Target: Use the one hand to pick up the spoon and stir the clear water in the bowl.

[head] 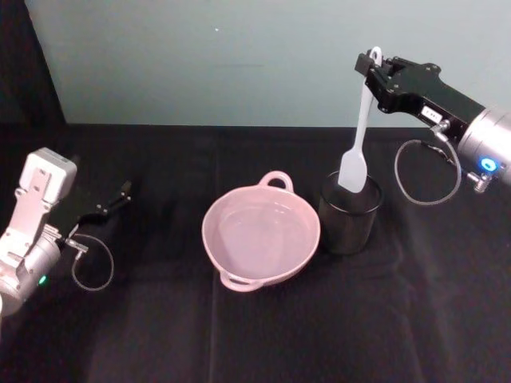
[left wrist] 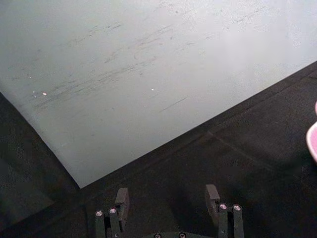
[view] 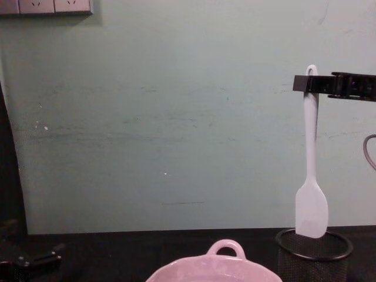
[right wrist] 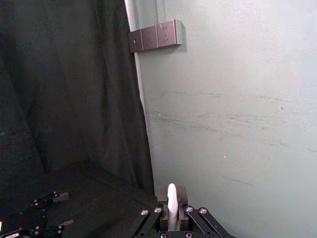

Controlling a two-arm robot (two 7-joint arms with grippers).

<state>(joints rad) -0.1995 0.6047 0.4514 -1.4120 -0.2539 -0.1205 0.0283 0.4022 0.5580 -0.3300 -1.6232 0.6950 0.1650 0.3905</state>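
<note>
Spoon [head: 360, 132] upright in right pincer [head: 374, 72]

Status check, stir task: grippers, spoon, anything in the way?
Right gripper shut on spoon near handle top, hanging upright. Head at mesh cup rim, bowl beside cup. Left gripper open, parked left.
</note>
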